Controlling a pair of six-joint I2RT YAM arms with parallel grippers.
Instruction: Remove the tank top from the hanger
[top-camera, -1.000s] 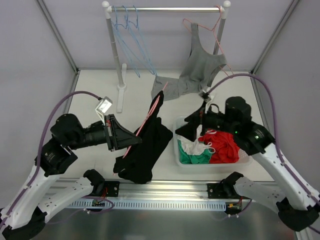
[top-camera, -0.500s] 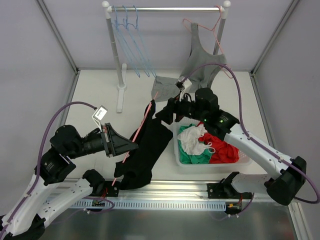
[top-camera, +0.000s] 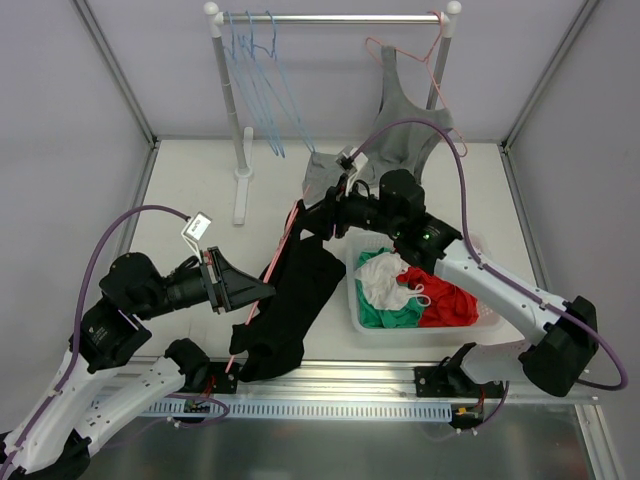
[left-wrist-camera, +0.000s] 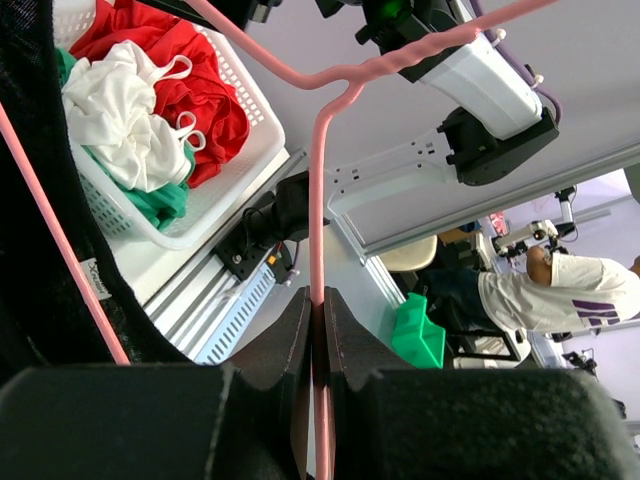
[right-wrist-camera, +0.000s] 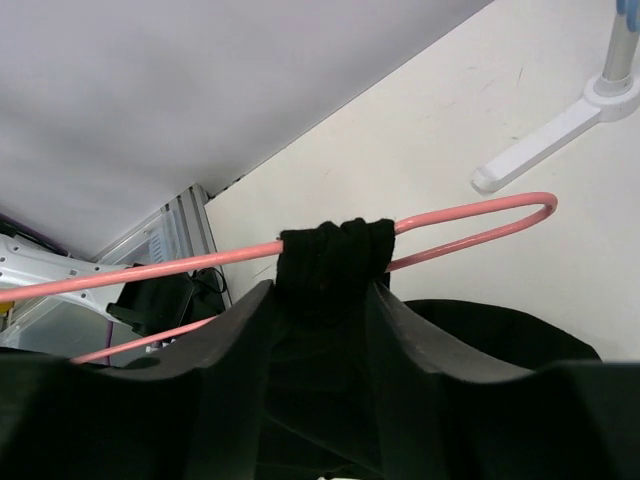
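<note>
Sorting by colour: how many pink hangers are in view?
2. One pink hanger hangs on the rail, carrying a grey top; the other hanger, carrying the black tank top, is clamped in the left gripper.

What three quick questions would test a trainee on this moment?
1. True or false: the left gripper is clamped on the wire of the pink hanger.
2. What is pinched between the fingers of the right gripper? A) a strap of the black tank top B) the grey tank top C) a blue hanger
3. Fill in: the white basket holds red, white and ____ clothes.

Key: 1 true; 2 A; 3 green.
</note>
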